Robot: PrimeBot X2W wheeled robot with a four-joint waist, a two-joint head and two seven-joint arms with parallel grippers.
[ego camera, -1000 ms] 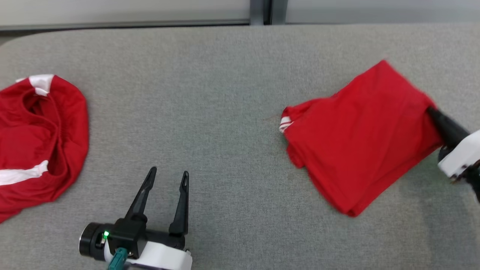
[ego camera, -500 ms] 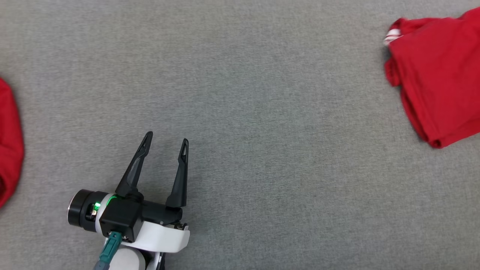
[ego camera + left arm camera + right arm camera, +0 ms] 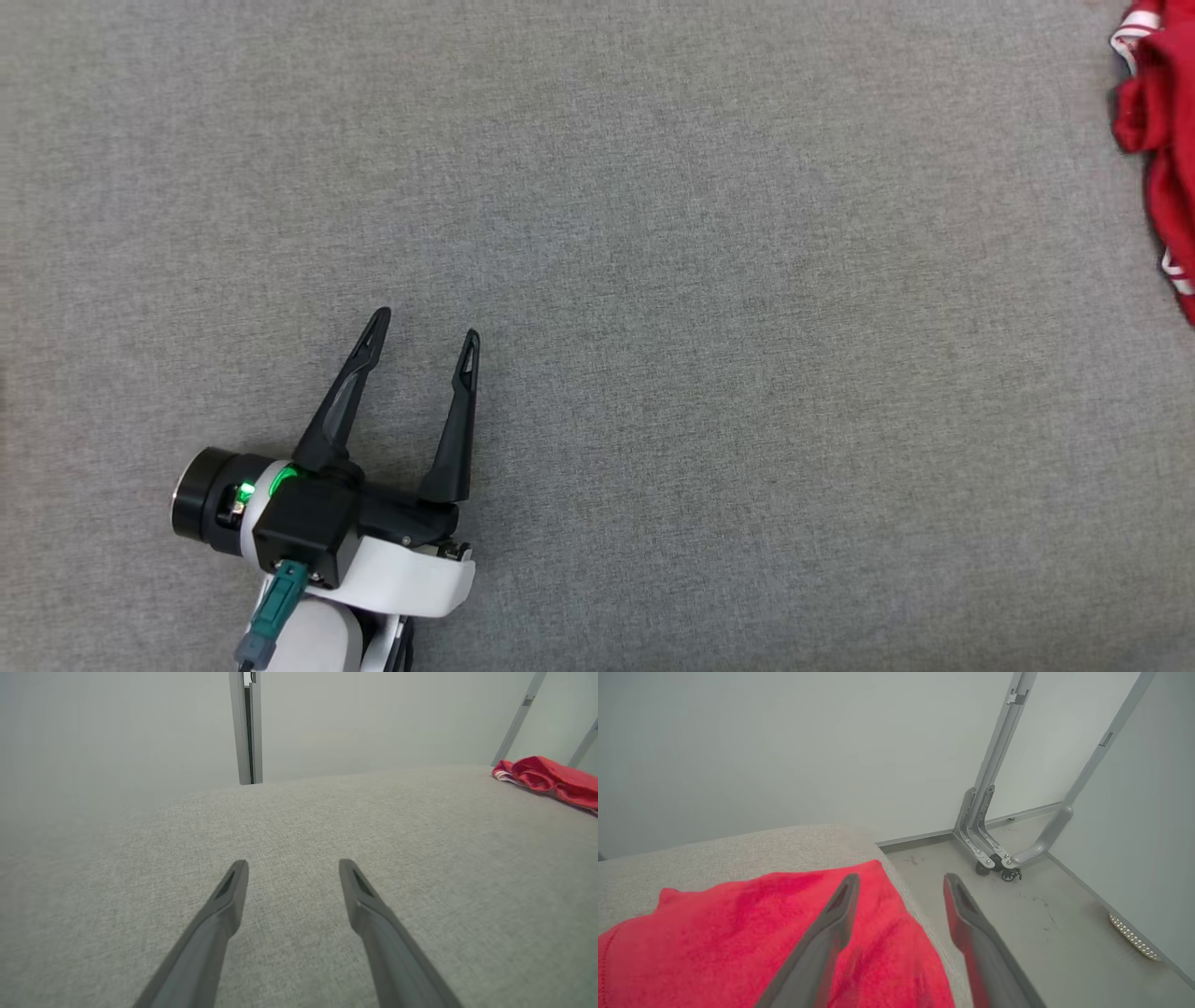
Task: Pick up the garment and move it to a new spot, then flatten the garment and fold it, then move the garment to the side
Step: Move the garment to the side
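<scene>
My left gripper sits at seven o'clock in my head view, fingers spread, pointing toward twelve. My right gripper has its fingers parted too.

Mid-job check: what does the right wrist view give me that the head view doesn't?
Right wrist view: the right gripper, jaws apart, by the red garment lying at the edge of the table, plus the floor and a grey wheeled frame. Head view: the left gripper, open over the table, and the garment's white trim. Shared: the red garment and the grey table.
</scene>
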